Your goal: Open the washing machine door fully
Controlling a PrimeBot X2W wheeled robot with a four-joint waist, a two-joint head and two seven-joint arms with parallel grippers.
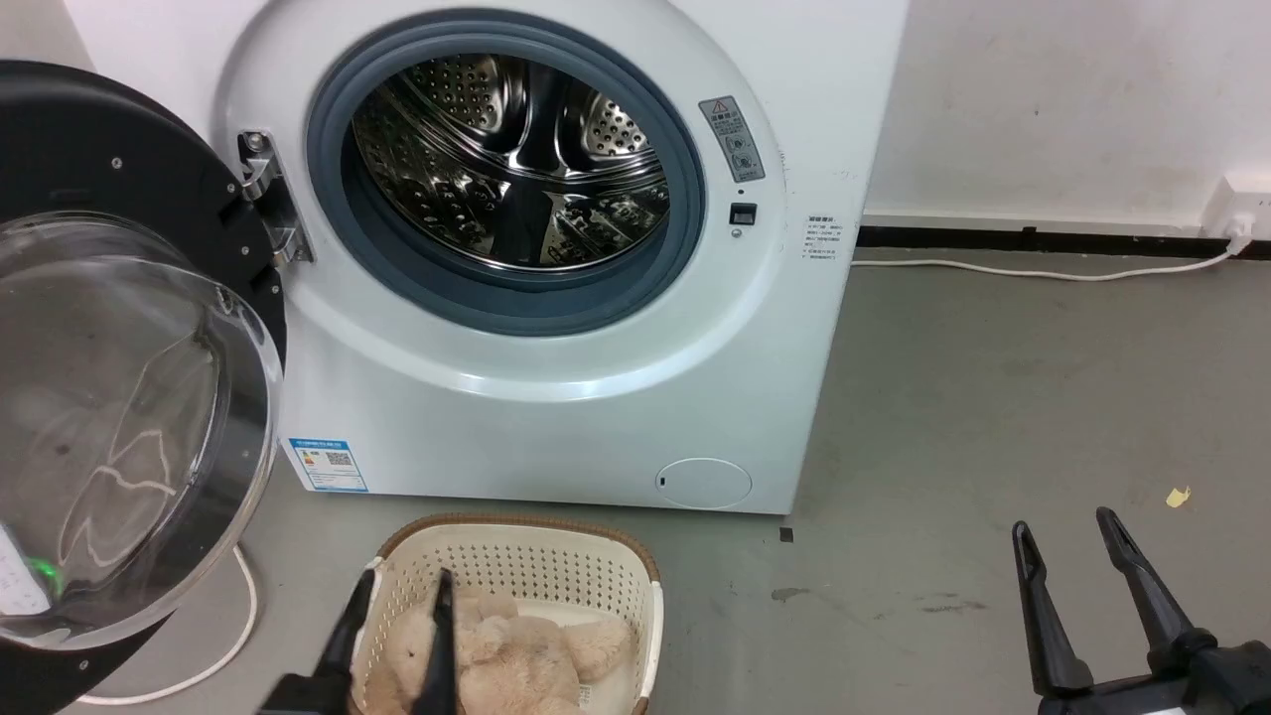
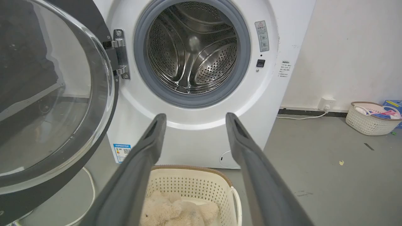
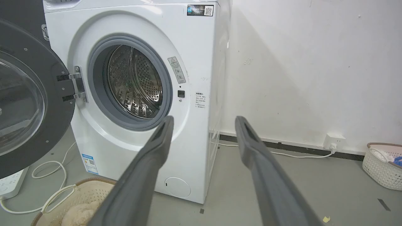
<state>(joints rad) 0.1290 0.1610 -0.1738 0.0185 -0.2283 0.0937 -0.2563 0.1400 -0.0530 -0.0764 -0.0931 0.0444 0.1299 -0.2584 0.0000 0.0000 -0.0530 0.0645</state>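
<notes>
1. Washing machine door [image 1: 129, 397] is touched by neither end effector: the left end effector [image 1: 403, 579] hovers over the basket [image 1: 516, 521], fingers spread and empty.
2. The right end effector [image 1: 1064, 521], likewise open and holding nothing, hangs over bare floor [image 1: 993, 397], well apart from the machine [image 1: 556, 437].
3. The door stands swung out left of the machine on its hinge [image 1: 268, 199], glass bowl facing the robot, steel drum [image 1: 516, 169] exposed.
4. Little swing seems to remain. The left end effector would best press the black rim on the side far from the hinge, not the glass, follow the arc slowly and stop once the hinge resists.
5. The basket and the white cable [image 1: 253, 616] on the floor under the door's lower edge want avoiding.
</notes>
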